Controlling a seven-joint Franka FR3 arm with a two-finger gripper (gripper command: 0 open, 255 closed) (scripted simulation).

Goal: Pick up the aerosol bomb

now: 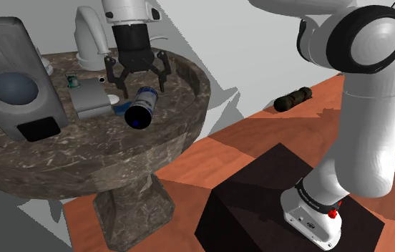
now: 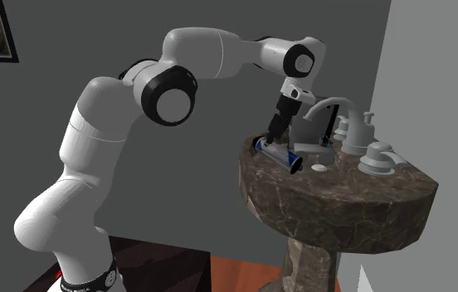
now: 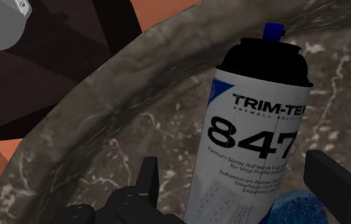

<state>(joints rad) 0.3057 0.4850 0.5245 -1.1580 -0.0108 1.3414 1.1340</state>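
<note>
The aerosol can (image 1: pixel 141 106) lies on its side on the rim of a dark marble pedestal sink (image 1: pixel 182 136). It is white with a black cap, a small blue nozzle and "TRIM-TEX 847" printed on it (image 3: pixel 250 133). My gripper (image 1: pixel 141 84) hangs just above it, open, one finger on each side of the can. In the wrist view the fingers (image 3: pixel 147 181) stand apart from the can's sides and do not clasp it. The second exterior view shows the gripper (image 2: pixel 274 134) right over the can (image 2: pixel 279 153) near the sink's edge (image 2: pixel 335 199).
A white faucet (image 1: pixel 89 36) stands at the back of the sink, with knobs (image 2: pixel 377 156) beside it. A grey box (image 1: pixel 89 104) and a small blue item (image 1: pixel 121 109) lie next to the can. A grey slab (image 1: pixel 17 79) leans on the far side. My dark stand (image 1: pixel 275 207) sits on the red-brown floor.
</note>
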